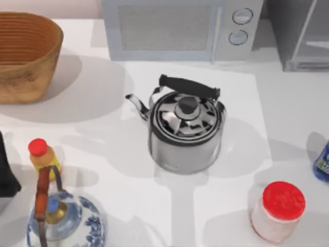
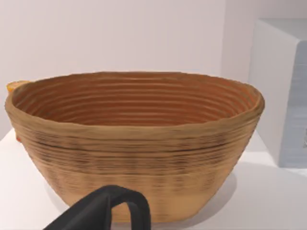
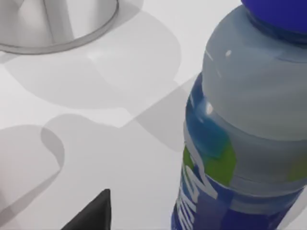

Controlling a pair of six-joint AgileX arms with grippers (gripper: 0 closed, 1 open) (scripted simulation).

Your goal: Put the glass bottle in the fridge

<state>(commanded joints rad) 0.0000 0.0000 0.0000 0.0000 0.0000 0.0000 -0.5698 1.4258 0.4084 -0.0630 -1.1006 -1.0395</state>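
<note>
The glass bottle (image 1: 322, 162) is deep blue and stands upright at the table's right edge, cut off by the top view's border. The right wrist view shows it very close, the glass bottle (image 3: 240, 143) with a blue cap and a label with white and green marks. A black part of my right gripper (image 3: 93, 214) shows beside it, apart from the glass. The fridge (image 1: 299, 35), a grey cabinet, stands at the back right. My left arm (image 1: 5, 172) is parked at the left edge, and a black part of my left gripper (image 2: 106, 211) faces the basket.
A steel kettle (image 1: 186, 131) stands mid-table. A whitish jar with a red lid (image 1: 279, 211) is front right, close to the bottle. A microwave (image 1: 180, 28) sits at the back, a woven basket (image 1: 25, 54) back left, and a yellow bottle (image 1: 43, 158) and blue-patterned pot (image 1: 66, 224) front left.
</note>
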